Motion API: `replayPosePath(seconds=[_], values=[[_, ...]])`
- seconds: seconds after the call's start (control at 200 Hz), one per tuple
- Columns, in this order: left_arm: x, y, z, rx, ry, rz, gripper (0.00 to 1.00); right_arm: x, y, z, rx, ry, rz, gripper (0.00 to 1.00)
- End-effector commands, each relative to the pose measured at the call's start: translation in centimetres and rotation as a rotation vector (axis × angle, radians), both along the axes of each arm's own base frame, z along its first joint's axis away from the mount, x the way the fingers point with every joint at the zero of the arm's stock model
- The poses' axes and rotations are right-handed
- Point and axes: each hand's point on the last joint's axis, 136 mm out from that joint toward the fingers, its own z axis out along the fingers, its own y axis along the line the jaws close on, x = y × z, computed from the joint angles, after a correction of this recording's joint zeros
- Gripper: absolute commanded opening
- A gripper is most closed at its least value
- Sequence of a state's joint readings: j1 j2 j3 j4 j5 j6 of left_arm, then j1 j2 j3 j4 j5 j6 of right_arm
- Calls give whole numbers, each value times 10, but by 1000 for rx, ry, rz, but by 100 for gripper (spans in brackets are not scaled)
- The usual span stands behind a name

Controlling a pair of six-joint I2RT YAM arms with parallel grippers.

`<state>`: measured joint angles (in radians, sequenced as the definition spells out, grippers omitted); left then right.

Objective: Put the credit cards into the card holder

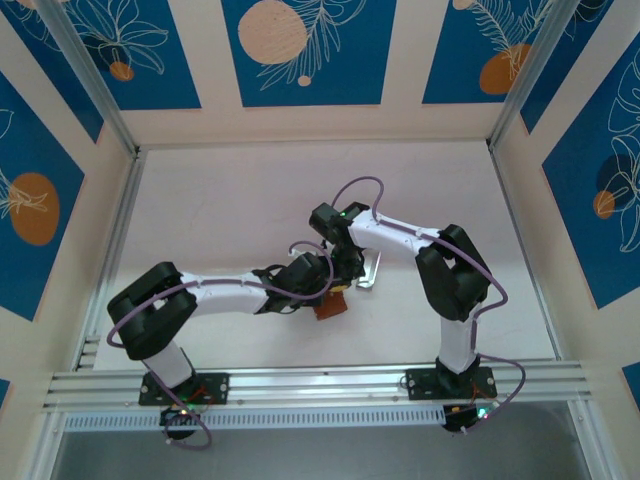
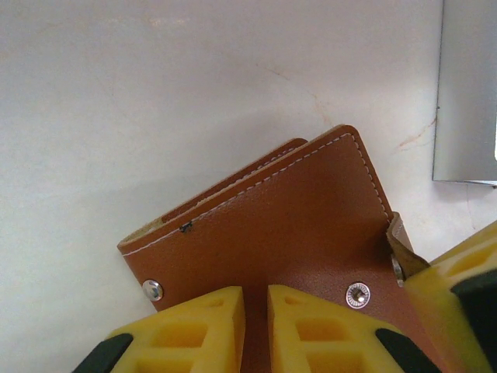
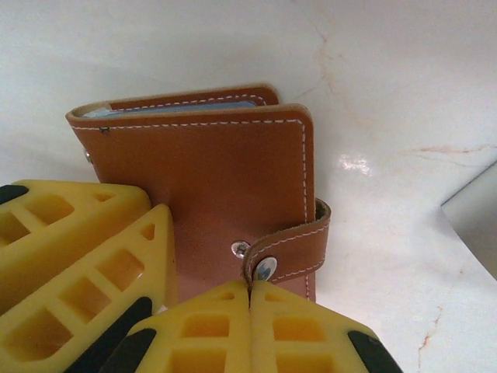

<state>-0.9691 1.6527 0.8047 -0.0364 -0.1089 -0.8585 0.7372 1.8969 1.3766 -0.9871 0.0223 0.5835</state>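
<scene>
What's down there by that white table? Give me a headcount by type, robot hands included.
Brown leather wallet: 1
Silvery-grey flat piece: 1
Robot hands with yellow fingers: 2, the left hand and the right hand
Total: 4

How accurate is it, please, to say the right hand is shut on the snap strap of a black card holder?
Only the colour is wrong: the right wrist view shows the right hand shut on the snap strap of a brown card holder, not a black one.
</scene>
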Motion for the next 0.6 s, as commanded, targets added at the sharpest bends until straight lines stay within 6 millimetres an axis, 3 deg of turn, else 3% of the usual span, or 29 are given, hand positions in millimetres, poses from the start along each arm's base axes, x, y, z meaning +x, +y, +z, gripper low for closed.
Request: replayPosePath(seconds=[0.0,0.595], values=[[-18,10,-31,68,75,-23,16,-8,3,-9,13,53,6,0],[-18,11,-30,53,61,-2,16,-27,3,-37,14,151,5,0]])
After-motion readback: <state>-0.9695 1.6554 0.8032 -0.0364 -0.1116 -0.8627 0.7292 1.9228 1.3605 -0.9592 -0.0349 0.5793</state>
